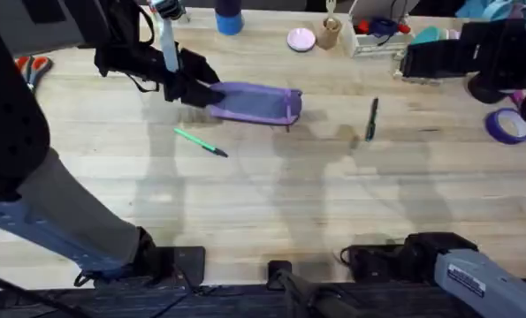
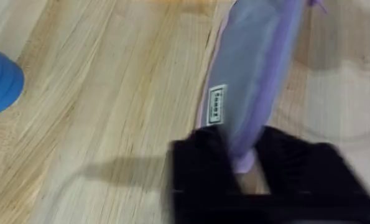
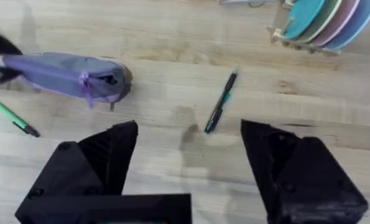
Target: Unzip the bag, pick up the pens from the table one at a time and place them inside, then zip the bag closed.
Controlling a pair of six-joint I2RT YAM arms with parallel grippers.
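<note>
Both pens (image 1: pixel 201 142) (image 1: pixel 371 118) lay on the table (image 1: pixel 271 194); my left gripper (image 2: pixel 245 163) pinched the bag's (image 1: pixel 255 102) end, seemingly unopened; my right gripper (image 3: pixel 188 162) gaped.

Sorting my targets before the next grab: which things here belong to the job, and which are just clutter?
Job:
lavender fabric pencil pouch, end pinched by left gripper
bright green pen
dark pen

Clutter:
purple tape roll
orange-handled scissors
blue cup

This looked like a craft or office workroom with a robot test bench. The pale plank surface (image 1: pixel 271 194) carried scissors (image 1: pixel 33 67), purple tape (image 1: pixel 508 126), a blue bottle (image 1: pixel 229 18) and a rack of coloured plates (image 3: pixel 324 22).
</note>
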